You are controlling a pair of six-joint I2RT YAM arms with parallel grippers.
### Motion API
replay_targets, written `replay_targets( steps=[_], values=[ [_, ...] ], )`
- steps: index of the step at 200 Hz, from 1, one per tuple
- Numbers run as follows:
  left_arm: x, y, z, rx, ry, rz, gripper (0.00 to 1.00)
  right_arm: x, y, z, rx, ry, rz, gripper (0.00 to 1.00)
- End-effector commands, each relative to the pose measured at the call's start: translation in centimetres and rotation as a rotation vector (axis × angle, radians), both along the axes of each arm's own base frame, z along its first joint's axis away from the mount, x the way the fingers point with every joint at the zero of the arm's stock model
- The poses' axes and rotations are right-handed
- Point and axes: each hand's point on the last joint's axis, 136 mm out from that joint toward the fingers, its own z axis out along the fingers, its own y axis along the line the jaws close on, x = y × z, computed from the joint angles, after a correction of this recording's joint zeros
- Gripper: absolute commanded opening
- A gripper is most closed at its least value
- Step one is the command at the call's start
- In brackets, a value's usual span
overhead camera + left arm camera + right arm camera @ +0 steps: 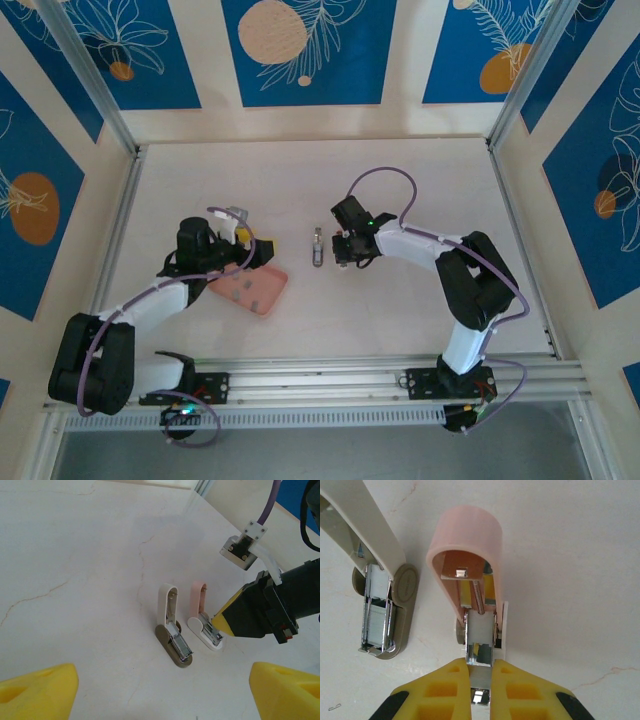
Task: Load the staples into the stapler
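My right pincer pinches the metal front end of the pink stapler, yellow tips pressed in on it

Pink stapler lies on the table around mid-workspace, lid flipped up, spring and staple channel exposed; my right tips clamp the channel's open end from both sides. Cream stapler sits just beside it, to its left in the right wrist view, lid up too, small gap between the two. My left pincer is spread wide, nothing between its tips, pointed at both staplers from the opposite side. Staples are tiny dark strips on the salmon tray, close by my left arm and well apart from the staplers; tray partly under that arm. Can't tell whether the pink channel has any staples in it
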Motion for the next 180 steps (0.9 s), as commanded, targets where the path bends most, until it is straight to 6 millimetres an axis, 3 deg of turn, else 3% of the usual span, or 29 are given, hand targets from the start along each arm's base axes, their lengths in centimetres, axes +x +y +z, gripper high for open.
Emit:
replay_targets(
  steps=[1, 180],
  values=[
    [0.0, -0.4, 0.8, -0.006, -0.026, -0.028, 0.88, -0.2, 0.5, -0.1, 0.013, 0.019, 0.001, 0.13],
    [-0.2, -0.5, 0.8, -0.005, -0.022, -0.031, 0.88, -1.2, 0.3, -1.3, 0.0, 0.049, 0.001, 0.13]
  ],
)
